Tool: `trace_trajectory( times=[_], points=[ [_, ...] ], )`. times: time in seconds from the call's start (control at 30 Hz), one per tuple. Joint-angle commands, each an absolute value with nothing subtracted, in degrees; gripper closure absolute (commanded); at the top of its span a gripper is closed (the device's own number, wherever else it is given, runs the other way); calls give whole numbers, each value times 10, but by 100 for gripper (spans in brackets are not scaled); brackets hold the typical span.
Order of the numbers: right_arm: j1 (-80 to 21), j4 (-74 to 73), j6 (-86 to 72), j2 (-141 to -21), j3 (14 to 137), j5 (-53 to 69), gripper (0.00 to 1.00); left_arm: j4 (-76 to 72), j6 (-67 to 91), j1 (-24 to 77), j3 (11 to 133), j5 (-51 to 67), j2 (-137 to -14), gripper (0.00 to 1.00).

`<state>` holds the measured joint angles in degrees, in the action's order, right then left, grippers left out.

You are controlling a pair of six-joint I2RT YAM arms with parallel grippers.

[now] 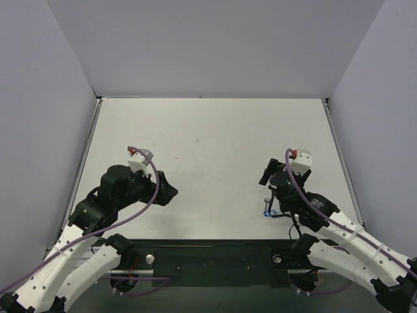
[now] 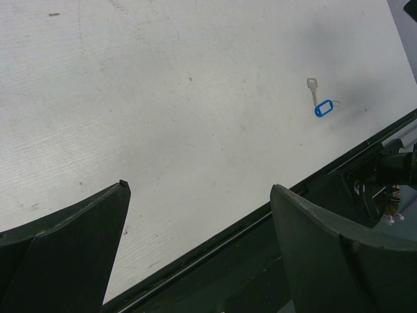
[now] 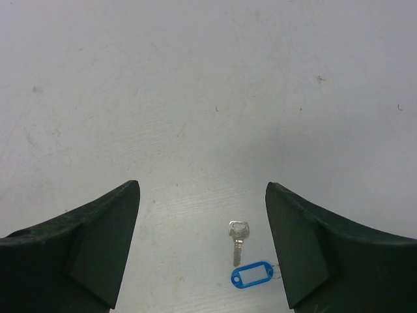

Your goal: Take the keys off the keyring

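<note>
1. Right wrist view: the right claw (image 3: 202,186) hangs over the white tabletop (image 3: 208,78) with its two dark fingers (image 3: 85,248) spread well apart and nothing between them or in their grip.
2. Low in that same view, between the fingers and nearer the one on the picture's right, lies the key (image 3: 238,241), silver, flat on the tabletop.
3. Its head points away from the camera, and its blade points toward the keyring (image 3: 251,274), a small blue oval tag.
4. A thin wire ring (image 3: 274,266) shows at the tag's right-hand end, and the key's head is not on it.
5. Key tip and tag are just beside each other; whether they touch I cannot tell.
6. Left wrist view: the left claw (image 2: 200,187) is fully open and holds nothing.
7. Key (image 2: 312,90) and keyring (image 2: 323,108) lie well apart from it, far across the tabletop (image 2: 163,98) near its dark front edge.
8. Top external view: the blue keyring (image 1: 267,212) sits near the near edge of the tabletop (image 1: 208,130), just beside the right arm.
9. The right claw (image 1: 268,172) is above the surface a little farther in.
10. The left claw (image 1: 167,189) is well to the left, clear of both things.
</note>
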<state>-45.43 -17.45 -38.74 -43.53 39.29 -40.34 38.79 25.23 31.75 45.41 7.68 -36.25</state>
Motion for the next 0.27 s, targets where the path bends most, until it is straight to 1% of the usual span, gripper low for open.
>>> trace_trajectory(
  times=[0.0, 0.17, 0.23],
  points=[
    [-456, -149, -395, -421, 352, -416, 27, 360, 248, 314, 456, 76, -361, 0],
    [-461, -134, -399, -411, 316, -401, 29, 360, 248, 315, 455, 77, -360, 0],
    [-461, -138, -397, -409, 317, -402, 28, 359, 248, 315, 455, 76, -360, 0]
  ],
)
